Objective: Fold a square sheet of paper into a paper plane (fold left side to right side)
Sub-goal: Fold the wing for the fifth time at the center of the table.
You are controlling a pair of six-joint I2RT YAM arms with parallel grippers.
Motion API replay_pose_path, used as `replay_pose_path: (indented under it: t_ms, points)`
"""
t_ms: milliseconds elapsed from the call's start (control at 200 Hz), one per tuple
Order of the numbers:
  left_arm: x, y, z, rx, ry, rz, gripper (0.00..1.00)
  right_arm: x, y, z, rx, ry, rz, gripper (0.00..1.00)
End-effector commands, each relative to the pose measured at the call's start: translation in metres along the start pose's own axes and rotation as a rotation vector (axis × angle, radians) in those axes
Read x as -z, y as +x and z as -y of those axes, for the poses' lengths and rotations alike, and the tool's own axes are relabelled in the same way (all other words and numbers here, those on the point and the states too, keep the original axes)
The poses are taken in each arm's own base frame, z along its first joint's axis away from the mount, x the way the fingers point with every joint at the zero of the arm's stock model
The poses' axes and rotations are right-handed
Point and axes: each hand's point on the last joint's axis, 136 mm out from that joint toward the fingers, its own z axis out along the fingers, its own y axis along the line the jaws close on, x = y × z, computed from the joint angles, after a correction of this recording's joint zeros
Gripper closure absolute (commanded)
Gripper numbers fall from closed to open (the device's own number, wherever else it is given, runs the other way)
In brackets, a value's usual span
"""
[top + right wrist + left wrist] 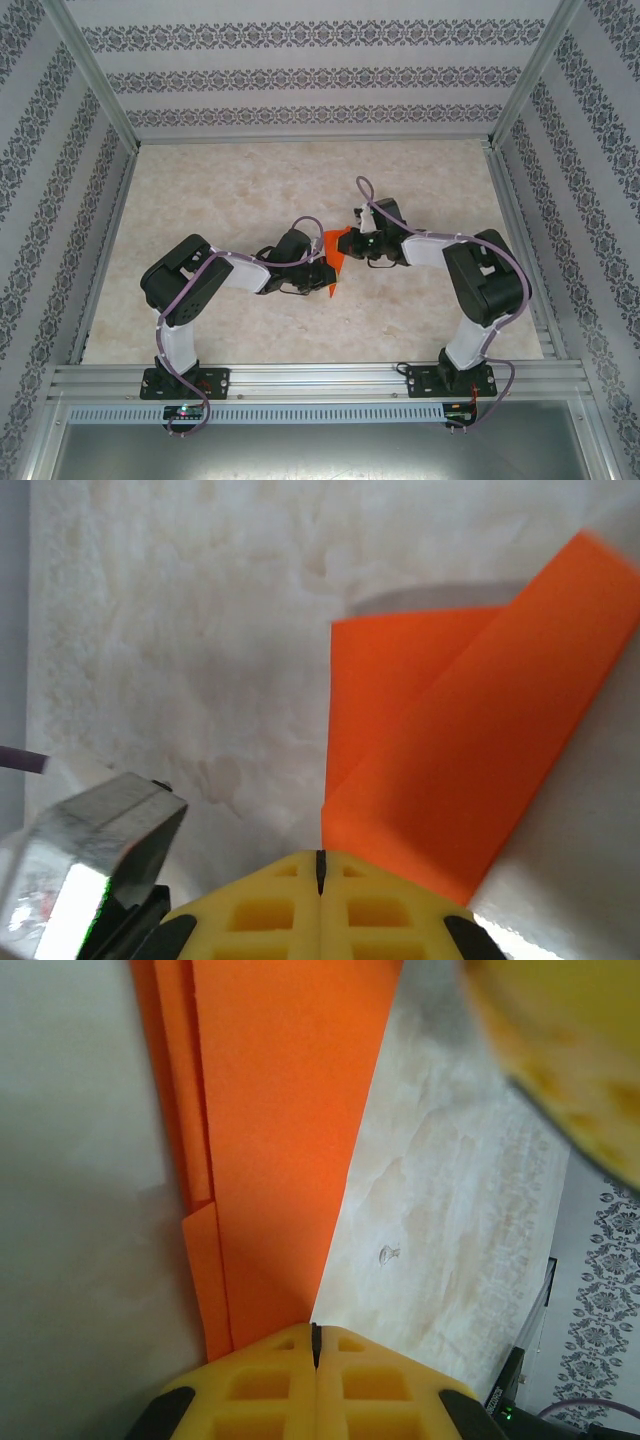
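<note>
Left gripper [315,1352] pressed together, pinching one end of the folded orange paper [280,1140]; right gripper [320,872] clamped on the other end.

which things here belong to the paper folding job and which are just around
For the job:
- orange paper, already creased into layers
- left tool, shut on the paper
- right tool, shut on the paper

Just around:
- table
- patterned walls
- metal rail
</note>
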Motion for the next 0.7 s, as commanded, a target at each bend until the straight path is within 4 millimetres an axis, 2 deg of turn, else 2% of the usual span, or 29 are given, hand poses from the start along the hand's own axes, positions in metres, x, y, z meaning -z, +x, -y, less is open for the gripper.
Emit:
replay_pose_path:
  t_ms: [0, 95, 300, 340, 550, 694]
  points:
    - [-0.003, 0.023, -0.025, 0.027, -0.092, -0.054, 1.00, -0.013, 0.001, 0.003, -0.029, -0.011, -0.010, 1.00]
    - [-0.002, 0.023, -0.025, 0.024, -0.093, -0.053, 1.00, -0.021, 0.004, 0.014, -0.051, 0.015, -0.026, 1.00]
    - [0.001, 0.022, -0.019, 0.006, -0.080, -0.050, 1.00, -0.025, 0.009, 0.033, -0.054, 0.100, -0.057, 1.00]
    - [0.003, 0.021, -0.014, -0.005, -0.072, -0.045, 1.00, -0.026, 0.010, 0.034, -0.056, 0.109, -0.067, 1.00]
    - [0.029, 0.009, 0.022, -0.101, -0.029, 0.011, 0.85, -0.025, 0.019, 0.041, -0.054, 0.142, -0.105, 1.00]
    - [0.039, 0.012, 0.036, -0.107, -0.012, -0.004, 0.84, -0.025, 0.020, 0.041, -0.049, 0.150, -0.107, 1.00]
